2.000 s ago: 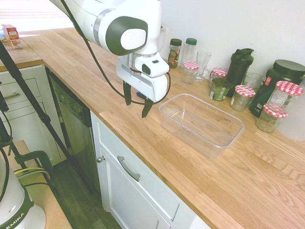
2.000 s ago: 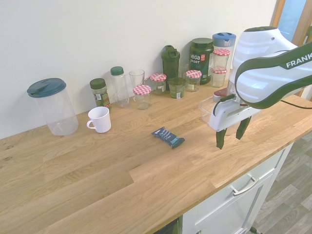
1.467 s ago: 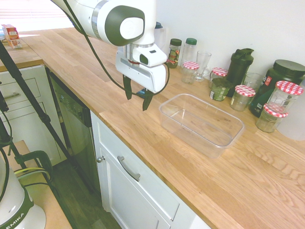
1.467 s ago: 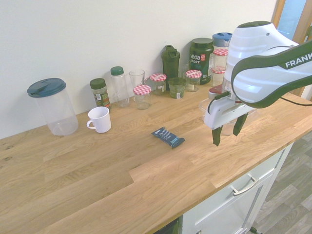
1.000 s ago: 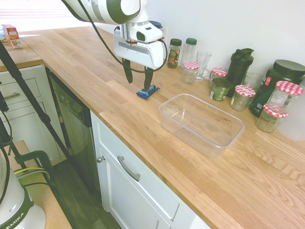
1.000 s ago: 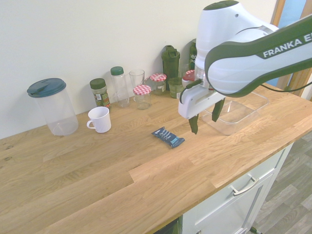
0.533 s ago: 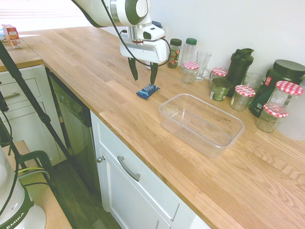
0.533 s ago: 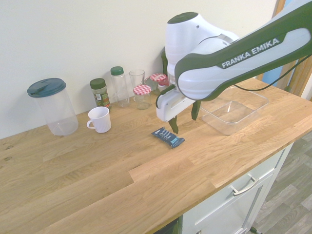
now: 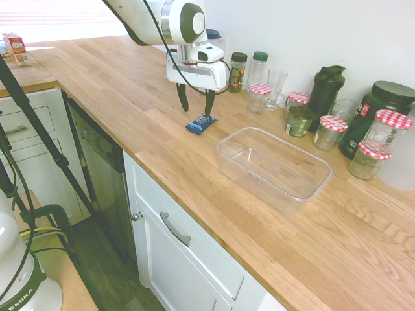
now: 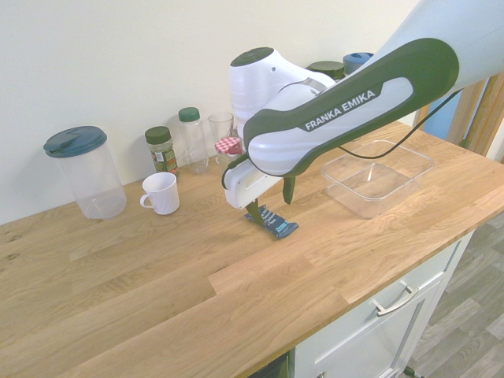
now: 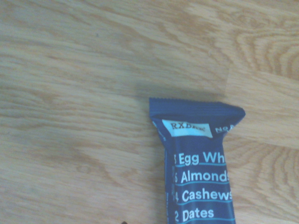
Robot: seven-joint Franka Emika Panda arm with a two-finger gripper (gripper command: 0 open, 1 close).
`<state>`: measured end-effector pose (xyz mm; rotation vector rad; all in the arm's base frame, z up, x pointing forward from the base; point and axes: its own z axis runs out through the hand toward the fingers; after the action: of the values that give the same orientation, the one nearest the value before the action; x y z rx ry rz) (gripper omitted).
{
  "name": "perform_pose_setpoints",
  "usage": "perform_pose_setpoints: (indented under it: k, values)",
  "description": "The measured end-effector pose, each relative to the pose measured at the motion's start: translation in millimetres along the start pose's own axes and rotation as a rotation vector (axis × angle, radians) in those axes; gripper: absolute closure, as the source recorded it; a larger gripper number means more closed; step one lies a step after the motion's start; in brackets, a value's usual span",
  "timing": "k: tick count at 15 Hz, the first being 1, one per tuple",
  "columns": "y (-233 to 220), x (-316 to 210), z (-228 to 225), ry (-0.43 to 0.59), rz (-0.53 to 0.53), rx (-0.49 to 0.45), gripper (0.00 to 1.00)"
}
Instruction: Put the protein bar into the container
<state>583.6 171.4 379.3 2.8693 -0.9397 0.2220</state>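
Observation:
The protein bar (image 9: 201, 122) lies flat on the wooden counter in its dark blue wrapper with white print, also seen in the second exterior view (image 10: 275, 223) and close up in the wrist view (image 11: 198, 168). My gripper (image 9: 196, 107) hangs just above it, fingers pointing down and open, one on each side of the bar's far end (image 10: 270, 198). Nothing is held. The container (image 9: 273, 168), a clear shallow rectangular tub, stands empty on the counter a short way from the bar (image 10: 377, 176).
Along the wall stand jars with red-checked lids (image 9: 331, 131), a drinking glass (image 9: 275, 88), spice bottles (image 9: 238, 71), a dark shaker (image 9: 324, 90) and a dark tub (image 9: 378, 110). A white mug (image 10: 161, 193) and a lidded clear jug (image 10: 83, 171) stand further along.
The arm has swung from beside the container over to the protein bar and is now close above it. The fingers stayed open throughout.

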Motion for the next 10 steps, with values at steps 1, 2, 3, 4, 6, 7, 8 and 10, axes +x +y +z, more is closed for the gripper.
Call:
perform_pose_setpoints:
  k: [1,2,3,4,6,7,8,10]
  values:
    - [-1,4,4,-0.004,0.002,-0.001,0.00]
    - [-3,7,9,-0.010,0.003,-0.004,0.00]
    - [-5,11,15,-0.015,0.004,-0.008,0.00]
    - [-7,13,21,-0.020,0.005,-0.012,0.00]
    - [-11,16,32,-0.033,0.006,-0.019,0.00]
    - [-12,17,38,-0.038,0.006,-0.022,0.00]
    - [-13,19,43,-0.043,0.006,-0.025,0.00]
    - [-15,23,46,-0.047,0.003,-0.020,1.00]
